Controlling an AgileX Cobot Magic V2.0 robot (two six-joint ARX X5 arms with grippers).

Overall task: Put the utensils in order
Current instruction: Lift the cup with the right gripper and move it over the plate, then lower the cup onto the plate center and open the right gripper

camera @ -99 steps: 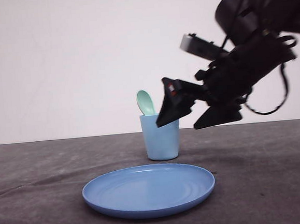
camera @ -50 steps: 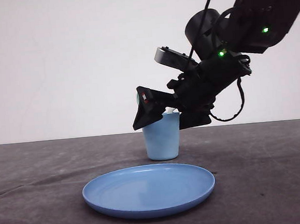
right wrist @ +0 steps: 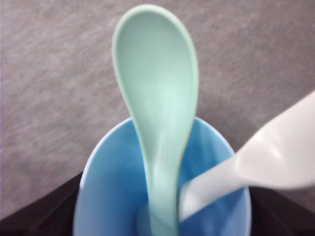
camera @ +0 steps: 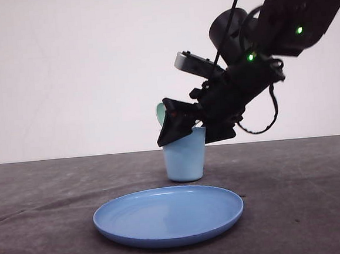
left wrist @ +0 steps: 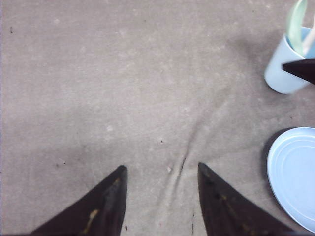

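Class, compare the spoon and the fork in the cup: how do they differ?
The spoon is mint green; the fork is white. The spoon stands nearly upright against the cup's wall, bowl end up; the fork leans out sideways over the rim. Both have their handles down inside the cup.

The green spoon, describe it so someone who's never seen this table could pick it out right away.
Behind the big round blue plate stands a light blue cup. The spoon stands in it, handle down, oval bowl poking above the rim. It is mint green; the fork leaning beside it in the cup is white.
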